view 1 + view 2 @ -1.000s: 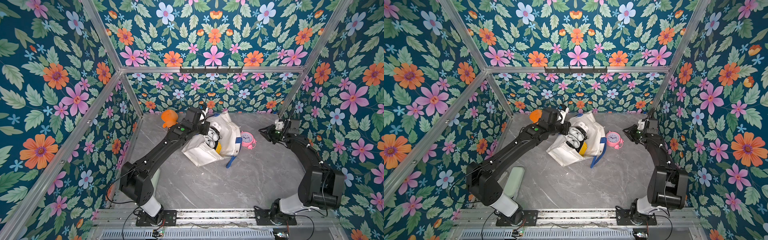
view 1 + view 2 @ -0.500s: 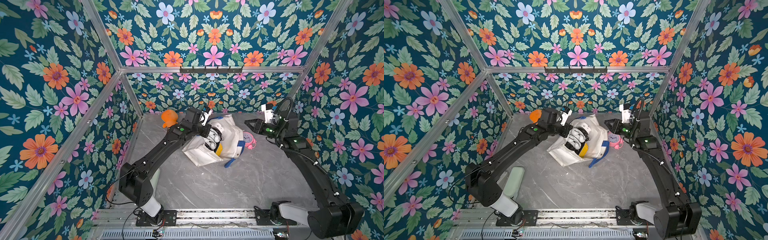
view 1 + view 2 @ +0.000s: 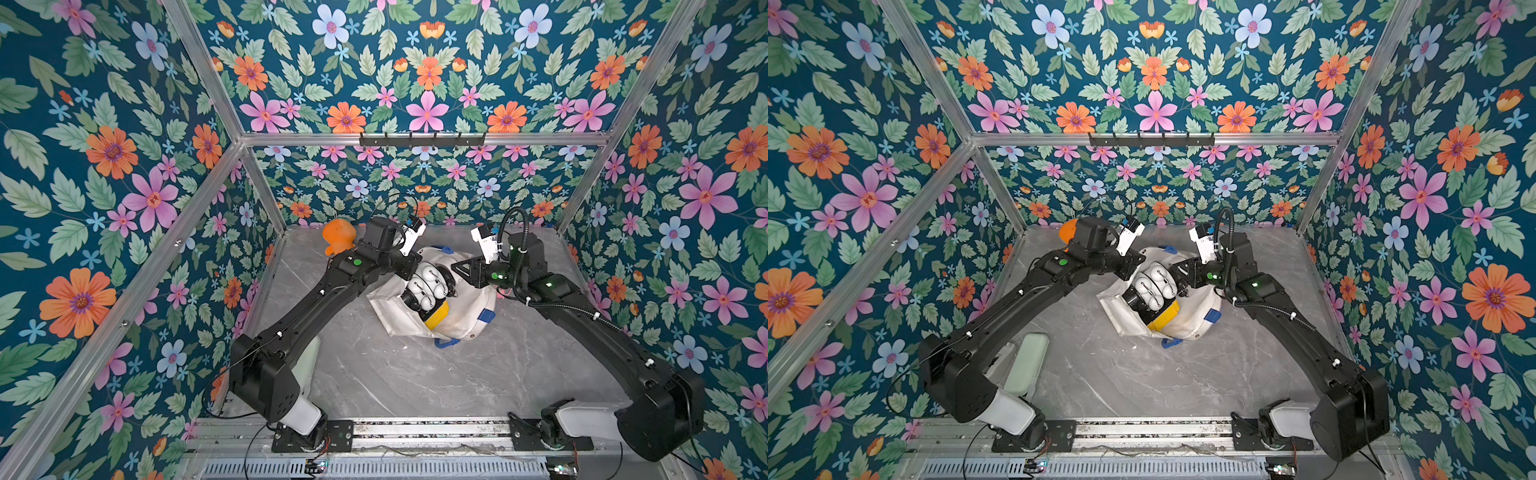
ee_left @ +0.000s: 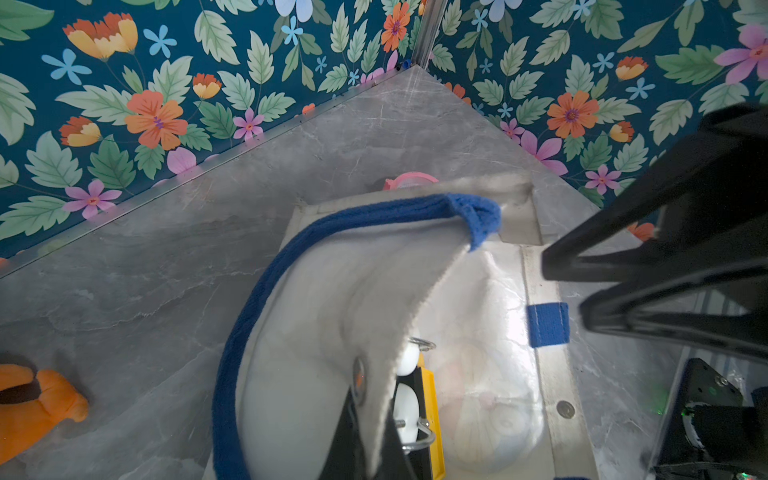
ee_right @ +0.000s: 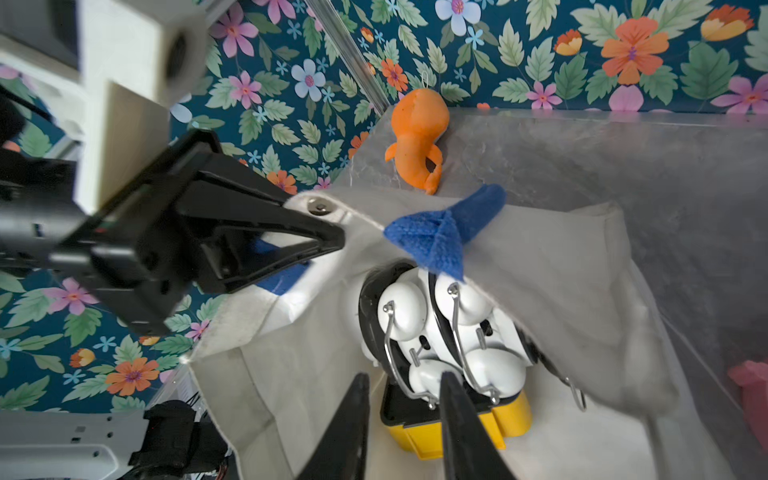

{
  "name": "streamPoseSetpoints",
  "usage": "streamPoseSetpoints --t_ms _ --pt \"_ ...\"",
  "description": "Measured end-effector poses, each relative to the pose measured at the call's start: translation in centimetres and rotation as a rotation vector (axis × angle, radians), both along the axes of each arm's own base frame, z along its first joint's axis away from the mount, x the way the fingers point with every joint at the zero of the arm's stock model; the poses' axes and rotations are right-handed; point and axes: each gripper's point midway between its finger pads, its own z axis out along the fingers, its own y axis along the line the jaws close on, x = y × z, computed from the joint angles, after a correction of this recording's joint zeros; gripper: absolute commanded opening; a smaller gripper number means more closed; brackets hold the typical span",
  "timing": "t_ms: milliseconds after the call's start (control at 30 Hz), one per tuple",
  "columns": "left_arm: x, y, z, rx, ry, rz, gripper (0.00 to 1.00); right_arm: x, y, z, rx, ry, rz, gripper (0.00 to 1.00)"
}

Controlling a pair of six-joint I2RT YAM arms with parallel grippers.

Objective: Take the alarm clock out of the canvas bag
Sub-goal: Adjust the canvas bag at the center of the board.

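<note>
No text, label, brand or number is readable in any view: nothing legible stands on the canvas bag (image 3: 465, 320), the orange plush toy (image 3: 338, 241) or the bench (image 3: 415, 374).
</note>
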Motion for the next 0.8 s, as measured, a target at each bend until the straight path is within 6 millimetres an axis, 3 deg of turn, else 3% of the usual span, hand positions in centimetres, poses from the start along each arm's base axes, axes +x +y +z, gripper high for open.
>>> streamPoseSetpoints --t_ms 167,400,633,800 --pt "-0.1 0.1 -0.1 0.003 -0.002 -0.007 0.0 0.1 1.1 -3.1 -0.081 0.022 0.008 0.3" --pt "-0.2 0.0 -0.3 0.005 -0.002 -0.014 0.0 0.6 1.2 -6.4 -0.156 0.078 -0.03 0.31" --pt "0.2 -0.2 -0.6 0.004 -0.001 -0.017 0.0 0.3 1.8 -7.7 -0.184 0.115 -0.037 0.39" --pt "0.2 -0.3 -0.6 0.003 -0.002 -0.018 0.0 0.6 2.2 -8.1 -0.21 0.118 -0.046 0.4"
